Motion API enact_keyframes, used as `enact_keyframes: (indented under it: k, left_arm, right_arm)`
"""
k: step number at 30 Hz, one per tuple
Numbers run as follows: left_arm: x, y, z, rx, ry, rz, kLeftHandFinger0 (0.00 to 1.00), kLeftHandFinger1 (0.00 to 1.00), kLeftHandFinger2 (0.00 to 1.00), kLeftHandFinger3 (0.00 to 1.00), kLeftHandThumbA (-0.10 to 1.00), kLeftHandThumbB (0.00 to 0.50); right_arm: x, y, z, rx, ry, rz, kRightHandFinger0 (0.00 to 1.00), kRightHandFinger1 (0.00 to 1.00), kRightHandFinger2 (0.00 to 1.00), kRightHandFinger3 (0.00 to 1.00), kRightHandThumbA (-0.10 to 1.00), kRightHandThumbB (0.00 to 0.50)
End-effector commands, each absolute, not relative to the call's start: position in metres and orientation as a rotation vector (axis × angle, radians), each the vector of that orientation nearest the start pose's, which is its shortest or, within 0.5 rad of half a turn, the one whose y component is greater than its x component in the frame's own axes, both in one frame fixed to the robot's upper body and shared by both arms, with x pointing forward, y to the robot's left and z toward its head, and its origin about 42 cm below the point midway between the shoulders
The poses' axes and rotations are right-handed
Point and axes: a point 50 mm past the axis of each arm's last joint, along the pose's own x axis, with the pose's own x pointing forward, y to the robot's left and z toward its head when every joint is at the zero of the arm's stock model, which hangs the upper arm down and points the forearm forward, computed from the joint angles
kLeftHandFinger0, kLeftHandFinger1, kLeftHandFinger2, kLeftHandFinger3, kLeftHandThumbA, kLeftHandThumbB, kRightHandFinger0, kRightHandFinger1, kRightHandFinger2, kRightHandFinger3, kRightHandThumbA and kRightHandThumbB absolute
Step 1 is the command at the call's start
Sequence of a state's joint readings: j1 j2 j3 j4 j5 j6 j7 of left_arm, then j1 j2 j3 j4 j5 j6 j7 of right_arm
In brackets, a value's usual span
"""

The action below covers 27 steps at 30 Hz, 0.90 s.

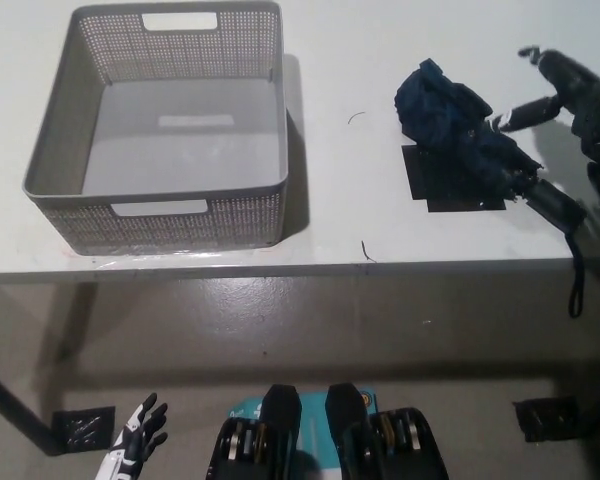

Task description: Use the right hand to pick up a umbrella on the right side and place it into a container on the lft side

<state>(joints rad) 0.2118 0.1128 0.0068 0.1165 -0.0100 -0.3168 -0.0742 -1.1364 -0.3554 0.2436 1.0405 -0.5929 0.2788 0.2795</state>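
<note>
A folded dark blue umbrella [467,137] lies on the white table [360,210] at the right, its black handle [553,204] near the front edge and its wrist strap [578,280] hanging over that edge. My black right hand [565,95] hovers just right of the umbrella, fingers spread, one fingertip near the fabric, holding nothing. The grey perforated basket [160,215] stands on the left side of the table and is empty. My white left hand [135,440] rests low at the bottom left, below the table, fingers apart.
A black tape square [435,185] lies under the umbrella. The table's front edge runs across the middle of the picture. More black tape patches [82,428] mark the floor below.
</note>
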Motion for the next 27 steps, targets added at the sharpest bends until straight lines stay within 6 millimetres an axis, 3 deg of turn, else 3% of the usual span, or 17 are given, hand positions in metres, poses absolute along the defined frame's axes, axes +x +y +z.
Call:
enact_keyframes:
  k: [1, 15, 23, 27]
  left_arm:
    - [0.191, 0.255, 0.046, 0.135, -0.038, -0.068, 1.0, 1.0, 1.0, 1.0, 1.0, 0.186]
    - [0.188, 0.248, 0.046, 0.129, -0.041, -0.109, 1.0, 1.0, 1.0, 1.0, 1.0, 0.178]
    - [0.194, 0.246, 0.048, 0.127, -0.052, -0.121, 1.0, 1.0, 1.0, 1.0, 1.0, 0.155]
    - [0.189, 0.246, 0.048, 0.125, -0.044, -0.126, 1.0, 1.0, 1.0, 1.0, 1.0, 0.157]
  right_arm:
    - [0.597, -0.261, 0.355, -1.09, 0.187, 0.055, 1.0, 1.0, 1.0, 1.0, 1.0, 0.451]
    - [0.58, -0.264, 0.256, -1.051, 0.344, 0.129, 1.0, 1.0, 1.0, 1.0, 1.0, 0.5]
    - [0.579, -0.241, 0.247, -1.057, 0.337, 0.161, 1.0, 1.0, 1.0, 1.0, 1.0, 0.5]
    - [0.575, -0.236, 0.232, -1.082, 0.368, 0.186, 1.0, 1.0, 1.0, 1.0, 1.0, 0.5]
